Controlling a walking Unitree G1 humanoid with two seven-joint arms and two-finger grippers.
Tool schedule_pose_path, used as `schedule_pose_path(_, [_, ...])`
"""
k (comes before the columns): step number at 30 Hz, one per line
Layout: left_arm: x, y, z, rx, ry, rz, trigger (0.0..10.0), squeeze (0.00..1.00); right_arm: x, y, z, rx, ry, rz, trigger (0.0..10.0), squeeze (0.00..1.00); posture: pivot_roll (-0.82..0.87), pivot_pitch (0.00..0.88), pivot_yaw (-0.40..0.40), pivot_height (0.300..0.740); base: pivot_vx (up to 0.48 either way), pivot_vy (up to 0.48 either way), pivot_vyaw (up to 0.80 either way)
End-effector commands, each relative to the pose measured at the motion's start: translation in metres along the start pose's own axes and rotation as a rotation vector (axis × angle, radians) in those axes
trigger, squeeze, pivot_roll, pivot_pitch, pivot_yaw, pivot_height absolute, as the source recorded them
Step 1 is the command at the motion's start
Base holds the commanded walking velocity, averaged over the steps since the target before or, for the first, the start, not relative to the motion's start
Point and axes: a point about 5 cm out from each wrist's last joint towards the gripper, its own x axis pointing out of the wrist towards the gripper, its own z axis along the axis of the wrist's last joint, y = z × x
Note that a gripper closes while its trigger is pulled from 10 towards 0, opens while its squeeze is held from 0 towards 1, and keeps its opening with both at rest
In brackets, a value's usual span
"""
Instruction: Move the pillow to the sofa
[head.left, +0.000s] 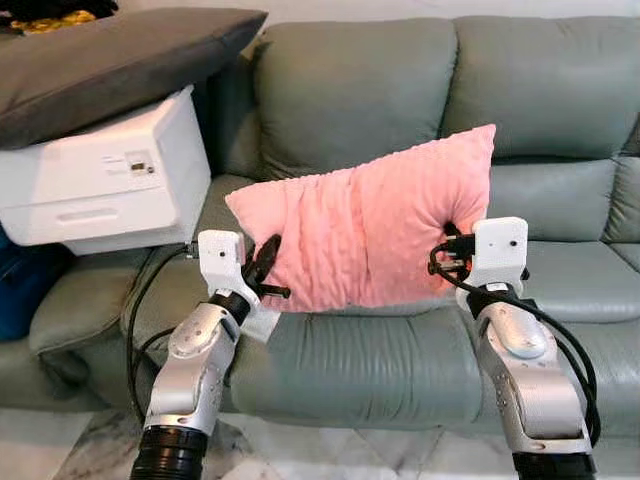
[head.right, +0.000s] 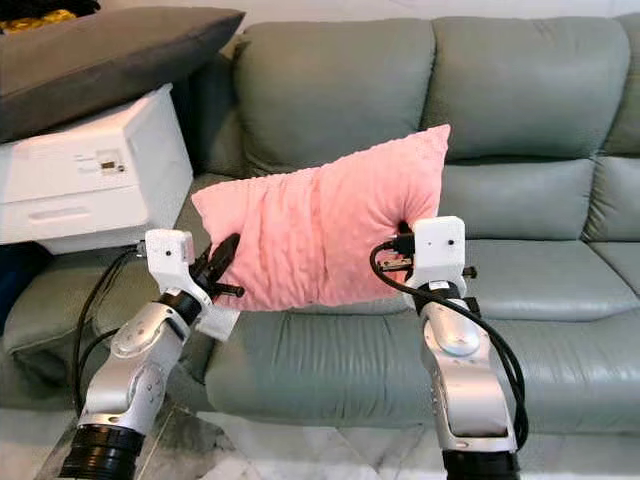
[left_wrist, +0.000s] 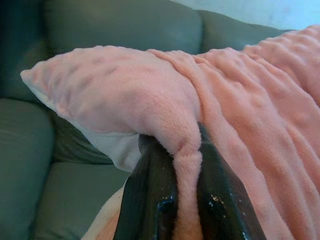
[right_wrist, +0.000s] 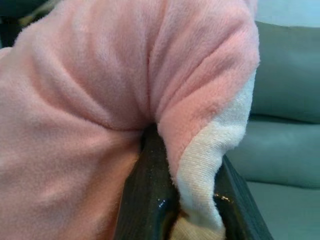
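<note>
So both grippers — left and right — are clamped on the pink pillow, held up over the sofa.

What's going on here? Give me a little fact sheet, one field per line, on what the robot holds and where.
Held thing: pink pillow, fluffy, with a white underside
Left gripper: shut on a fold at the pillow's left end
Right gripper: shut on a fold at the pillow's right end
Pillow position: over the seat of the grey-green sofa, tilted, right corner higher
Resting or lifted: lifted
Beside it: white box on the sofa's left end, with a dark grey cushion on top
</note>
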Motion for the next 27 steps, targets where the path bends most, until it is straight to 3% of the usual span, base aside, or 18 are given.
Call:
schedule_pose_path(1, [0.002,-0.004,0.0063,0.01,-0.028,-0.026,10.0,0.0,0.0011,0.0003,0.008,0.004,-0.032,-0.005,10.0,0.0,-0.14,0.0,0.048,0.74,0.0,0.0,-0.8])
schedule_pose_path(4, [0.0024,-0.0046,0.0062,0.01,-0.028,-0.029,10.0,0.0,0.0014,-0.0001,0.0083,0.004,-0.035,-0.005,10.0,0.0,-0.14,0.0,0.047,0.74,0.0,0.0,-0.77])
schedule_pose_path(11, [0.0024,-0.0051,0.0067,0.005,-0.038,-0.039,10.0,0.0,0.0018,0.0001,0.0095,-0.003,-0.041,0.0,10.0,0.0,-0.14,0.0,0.046,0.74,0.039,0.0,0.0])
schedule_pose_path(27, [0.0028,-0.0059,0.0064,-0.007,-0.039,-0.063,10.0,0.0,0.0021,-0.0003,0.0098,-0.006,-0.041,-0.002,10.0,0.0,-0.14,0.0,0.047,0.74,0.448,0.0,0.0])
